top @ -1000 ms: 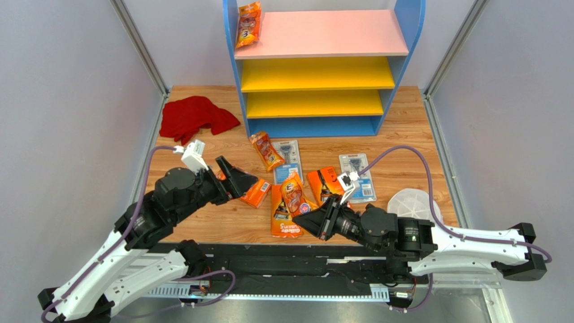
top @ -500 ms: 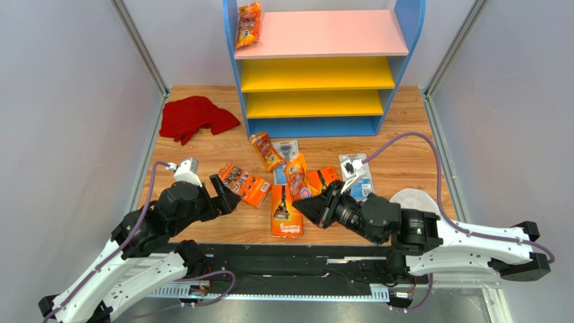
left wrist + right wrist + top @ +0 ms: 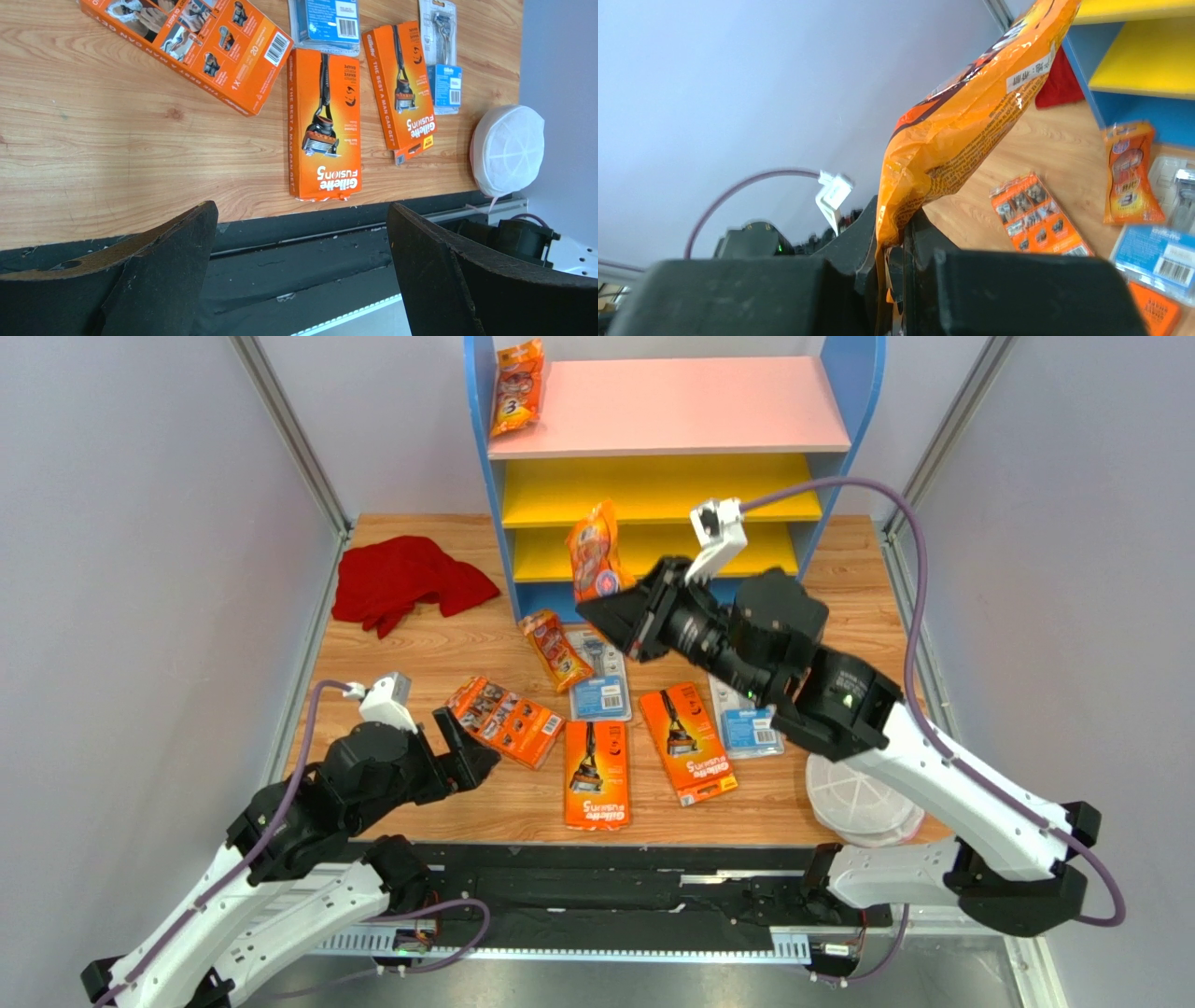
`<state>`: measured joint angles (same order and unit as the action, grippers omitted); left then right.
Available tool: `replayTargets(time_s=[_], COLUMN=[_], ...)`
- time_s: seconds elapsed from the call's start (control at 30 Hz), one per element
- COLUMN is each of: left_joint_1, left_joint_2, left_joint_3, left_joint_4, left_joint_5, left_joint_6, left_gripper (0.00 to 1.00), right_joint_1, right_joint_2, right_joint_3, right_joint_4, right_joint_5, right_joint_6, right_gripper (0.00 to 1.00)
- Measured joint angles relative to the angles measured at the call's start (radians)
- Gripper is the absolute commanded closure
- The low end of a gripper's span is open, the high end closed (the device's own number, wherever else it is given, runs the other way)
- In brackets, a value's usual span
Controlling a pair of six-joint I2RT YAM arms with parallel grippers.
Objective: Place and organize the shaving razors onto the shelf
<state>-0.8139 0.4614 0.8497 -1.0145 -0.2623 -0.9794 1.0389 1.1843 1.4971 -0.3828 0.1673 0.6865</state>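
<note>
My right gripper [image 3: 619, 612] is shut on the lower end of a narrow orange razor bag [image 3: 595, 550], which it holds upright in the air before the shelf [image 3: 701, 409]. The right wrist view shows the bag [image 3: 969, 119] pinched between the jaws [image 3: 906, 234]. Another orange bag [image 3: 516, 388] leans at the left of the pink top board. An orange box [image 3: 505, 721], a bag [image 3: 554, 650], two orange cards [image 3: 596, 774] [image 3: 687, 742] and blister cards [image 3: 601, 675] lie on the table. My left gripper [image 3: 470, 742] is open and empty near the box [image 3: 189, 49].
A red cloth [image 3: 407, 581] lies left of the shelf. A round white lidded dish [image 3: 856, 798] sits at the right front under my right arm. Grey walls close in both sides. A black rail [image 3: 302, 245] runs along the near table edge.
My right arm has lifted the orange bag off the table and carried it up and back toward the shelf. My left gripper has drawn back slightly from the orange box, still open.
</note>
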Motion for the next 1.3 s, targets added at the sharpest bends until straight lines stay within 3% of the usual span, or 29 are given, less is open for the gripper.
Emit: replayTargets(time_s=[0.2, 0.57, 0.9, 1.07, 1.3], left_joint_1=[0.000, 0.000, 0.000, 0.000, 0.000], left_joint_2=[-0.027, -0.035, -0.050, -0.051, -0.053], left_joint_3=[-0.020, -0.024, -0.054, -0.071, -0.075], left_joint_4=[-0.008, -0.007, 0.010, 0.019, 0.032], left_joint_5=[0.010, 0.023, 0.045, 0.058, 0.066], left_joint_6=[0.001, 0.011, 0.021, 0.022, 0.025], left_gripper=[0.01, 0.02, 0.02, 0.02, 0.02], right_joint_1=[-0.163, -0.301, -0.432, -0.456, -0.475], right_joint_2=[0.175, 0.562, 0.729, 0.812, 0.879], right_joint_3=[0.298, 0.825, 0.914, 1.018, 1.040], right_joint_4=[-0.046, -0.141, -0.133, -0.089, -0.014], right_joint_5=[-0.175, -0.327, -0.359, -0.357, -0.352], right_joint_6=[-0.054, -0.093, -0.018, 0.047, 0.144], right_gripper=[1.00, 1.00, 1.00, 0.98, 0.92])
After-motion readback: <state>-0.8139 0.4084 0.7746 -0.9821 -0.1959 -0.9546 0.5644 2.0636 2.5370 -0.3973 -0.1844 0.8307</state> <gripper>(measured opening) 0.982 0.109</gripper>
